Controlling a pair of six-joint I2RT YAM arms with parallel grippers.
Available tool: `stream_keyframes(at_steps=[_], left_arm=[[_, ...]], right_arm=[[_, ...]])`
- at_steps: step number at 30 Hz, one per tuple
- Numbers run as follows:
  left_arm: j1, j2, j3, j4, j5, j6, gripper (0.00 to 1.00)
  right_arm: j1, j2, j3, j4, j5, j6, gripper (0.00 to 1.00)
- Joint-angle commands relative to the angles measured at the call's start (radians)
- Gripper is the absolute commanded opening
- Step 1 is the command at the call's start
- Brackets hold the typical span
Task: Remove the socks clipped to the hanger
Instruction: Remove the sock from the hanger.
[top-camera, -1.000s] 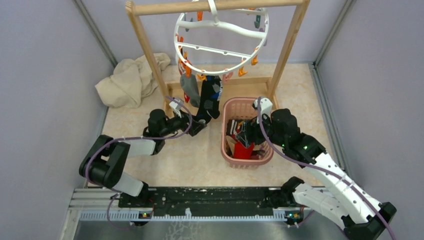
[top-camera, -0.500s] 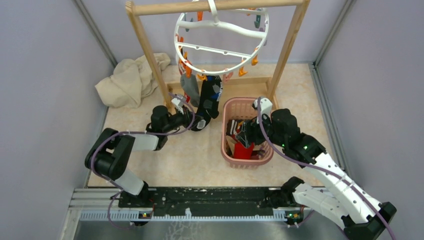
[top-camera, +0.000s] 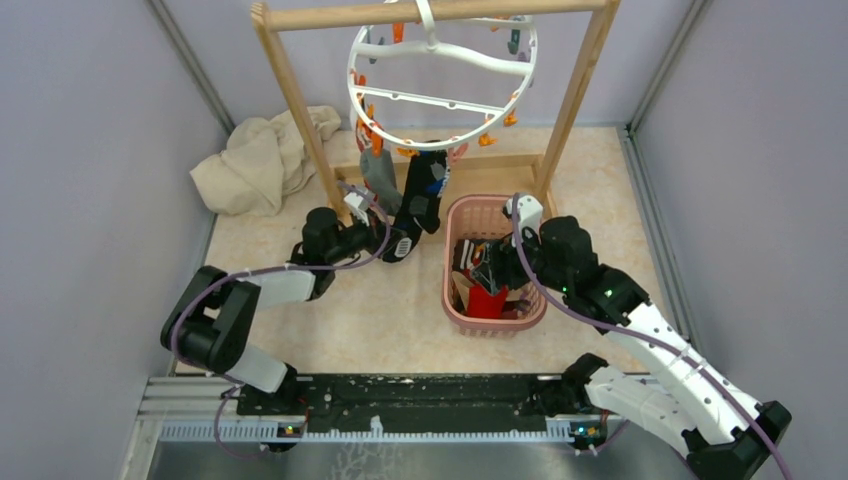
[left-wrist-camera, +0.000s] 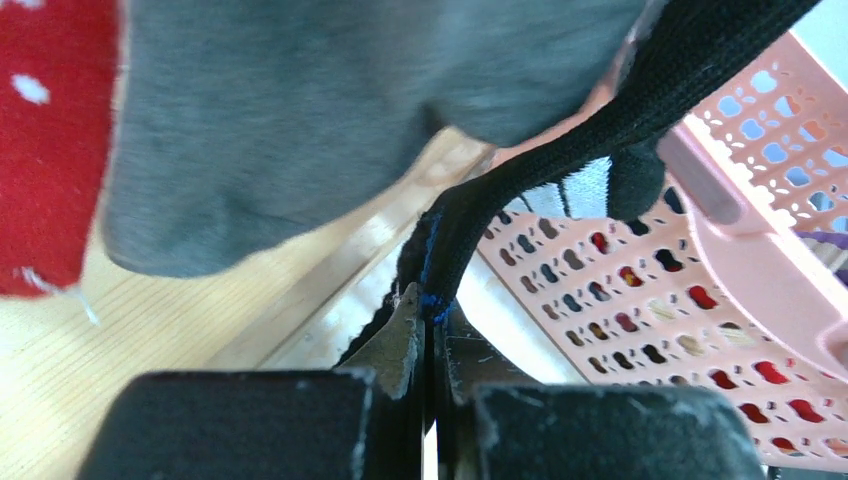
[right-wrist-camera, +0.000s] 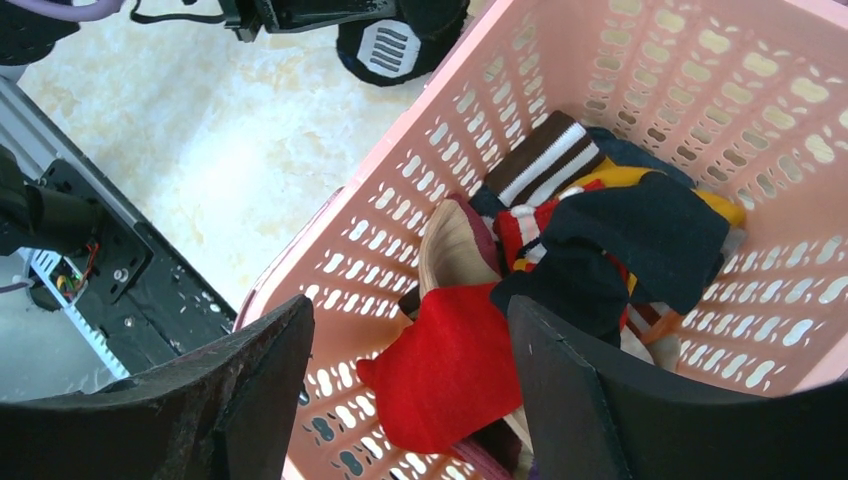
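Left fingers (left-wrist-camera: 398, 350): pressed together, pinching the lower edge of the black sock (left-wrist-camera: 640, 100).
Right fingers (right-wrist-camera: 265, 390): spread wide over pink basket (right-wrist-camera: 420, 190).
Hanger (top-camera: 440, 101): above left fingers, on wooden rack (top-camera: 330, 15).
Grey sock (left-wrist-camera: 330, 110): left of black sock.
Loose socks (right-wrist-camera: 450, 370): below right fingers.

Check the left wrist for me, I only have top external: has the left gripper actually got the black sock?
Observer: Yes. The left gripper is shut on the black sock at its edge, right by a blue stitch.
Operator: Right gripper carrying anything?
Observer: No. The right gripper is open and empty over the pink basket.
Operator: What's lying in there?
Observer: A red sock on the near side, a dark sock and a brown-and-white striped cuff behind it.
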Motion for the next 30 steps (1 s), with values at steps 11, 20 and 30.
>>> stream_keyframes(at_steps=[11,20,30], left_arm=[[-0.154,-0.258,0.022,-0.287,-0.265,0.112,0.00],[-0.219,-0.308,0.032,-0.384,-0.361,0.117,0.00],[-0.267,-0.359,0.046,-0.425,-0.396,0.117,0.00]], right_arm=[[0.011,0.027,0.190,0.069,0.017,0.020,0.60],[0.083,0.030,0.222,0.124,0.033,0.002,0.58],[0.201,0.110,0.269,0.205,0.237,-0.060,0.58]])
